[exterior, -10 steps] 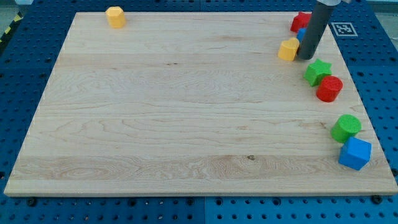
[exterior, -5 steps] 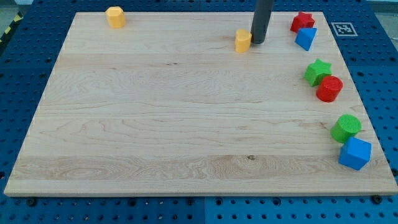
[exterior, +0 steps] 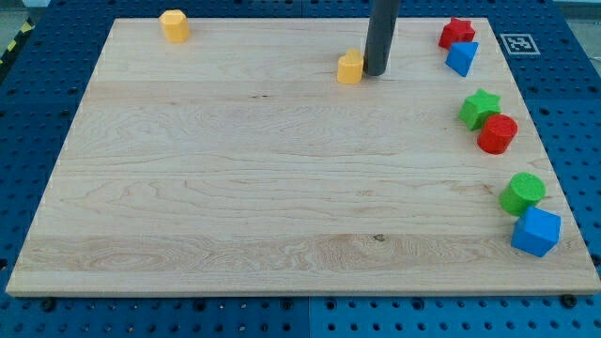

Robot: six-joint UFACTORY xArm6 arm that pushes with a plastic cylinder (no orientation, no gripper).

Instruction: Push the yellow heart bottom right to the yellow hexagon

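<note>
A single camera looks down at a slant on the wooden worktop [exterior: 235, 188] from beyond its near long edge, facing toward the far edge, which appears narrower. It stands far enough back that the whole worktop fits in frame, ringed by blue pegboard [exterior: 573, 103]. The rod enters from above the worktop's far edge, cut off by the frame.

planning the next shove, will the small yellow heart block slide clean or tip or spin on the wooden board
The small yellow heart block looks squat and flat-bottomed, so it will probably slide rather than tip. The smooth wooden board should give little drag. My tip sits at its right edge, so an off-centre push may turn it.
</note>
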